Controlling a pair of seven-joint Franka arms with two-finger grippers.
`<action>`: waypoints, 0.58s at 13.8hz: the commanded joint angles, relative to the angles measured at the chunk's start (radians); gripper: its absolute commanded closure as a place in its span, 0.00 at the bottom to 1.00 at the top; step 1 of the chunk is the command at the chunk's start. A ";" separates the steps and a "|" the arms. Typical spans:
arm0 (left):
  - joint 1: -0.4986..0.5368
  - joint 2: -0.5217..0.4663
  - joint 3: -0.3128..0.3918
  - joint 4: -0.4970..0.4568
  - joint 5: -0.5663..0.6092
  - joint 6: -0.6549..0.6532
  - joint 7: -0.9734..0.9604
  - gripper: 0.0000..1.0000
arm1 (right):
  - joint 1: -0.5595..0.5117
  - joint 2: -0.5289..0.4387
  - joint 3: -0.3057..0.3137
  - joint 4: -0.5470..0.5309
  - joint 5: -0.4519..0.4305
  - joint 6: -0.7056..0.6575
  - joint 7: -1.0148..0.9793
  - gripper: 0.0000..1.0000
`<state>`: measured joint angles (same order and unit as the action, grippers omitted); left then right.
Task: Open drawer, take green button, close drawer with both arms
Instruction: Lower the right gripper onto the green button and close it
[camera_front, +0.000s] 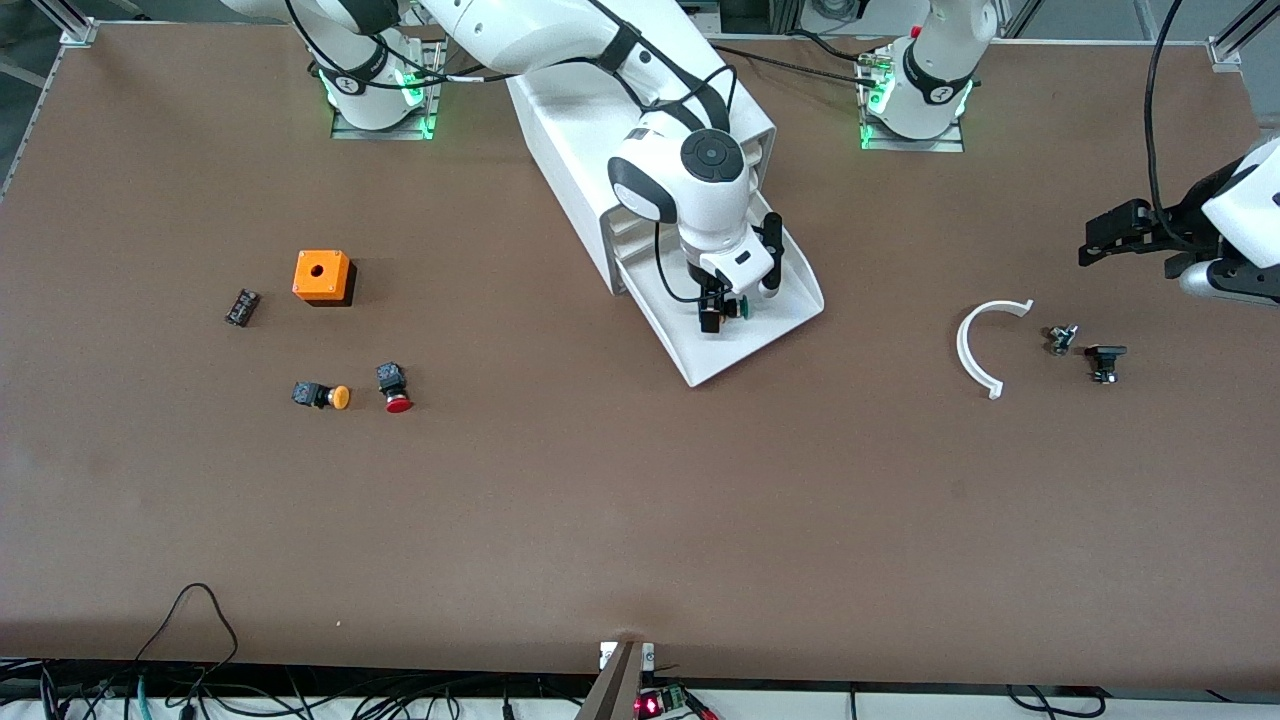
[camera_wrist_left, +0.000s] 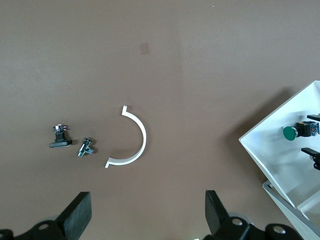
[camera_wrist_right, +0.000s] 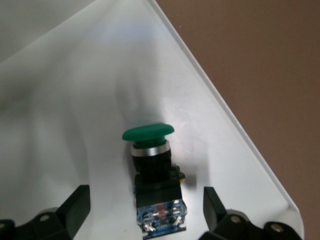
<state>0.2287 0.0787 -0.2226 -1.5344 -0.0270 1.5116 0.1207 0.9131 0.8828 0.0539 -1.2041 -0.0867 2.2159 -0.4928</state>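
Counter (camera_front: 640, 520) first: a wide brown surface with a boxy white cabinet (camera_front: 590, 130) standing between the two arm bases, its lowest drawer (camera_front: 780, 310) pulled out toward the front camera. The right arm reaches down over that open drawer, while the left arm waits off at its own end of the counter, its left gripper (camera_wrist_left: 147, 210) spread wide and empty over bare counter near a white curved clip (camera_wrist_left: 131, 137) and two small metal fittings (camera_wrist_left: 86, 147).

The right gripper (camera_wrist_right: 145, 210) hangs low in the drawer with its jaws released, grasping nothing. The green button (camera_wrist_right: 150, 165) lies on its side on the drawer floor, directly between the two black fingers (camera_wrist_right: 75, 205), cap pointing away from the wrist.

Risks, as I judge them: the black body is squat and the cap rounded, so a pinch landing on the cap could squirt the button sideways. The drawer rim runs just beside one finger; drifting that way could catch the wall and shove the drawer.

Red-capped (camera_front: 397, 388) and orange-capped (camera_front: 322, 395) buttons lie close together, toward the right arm's end.
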 joint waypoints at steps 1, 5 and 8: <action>-0.006 0.018 0.000 0.031 0.029 -0.021 -0.015 0.00 | 0.003 0.036 0.006 0.028 -0.039 -0.004 0.000 0.07; -0.005 0.018 0.002 0.031 0.029 -0.021 -0.015 0.00 | 0.004 0.045 0.006 0.028 -0.042 0.005 0.008 0.23; 0.000 0.026 0.003 0.033 0.029 -0.021 -0.013 0.00 | 0.010 0.039 0.003 0.029 -0.044 0.007 0.008 0.48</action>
<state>0.2310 0.0831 -0.2212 -1.5343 -0.0270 1.5116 0.1197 0.9161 0.8974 0.0543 -1.1986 -0.1035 2.2162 -0.4927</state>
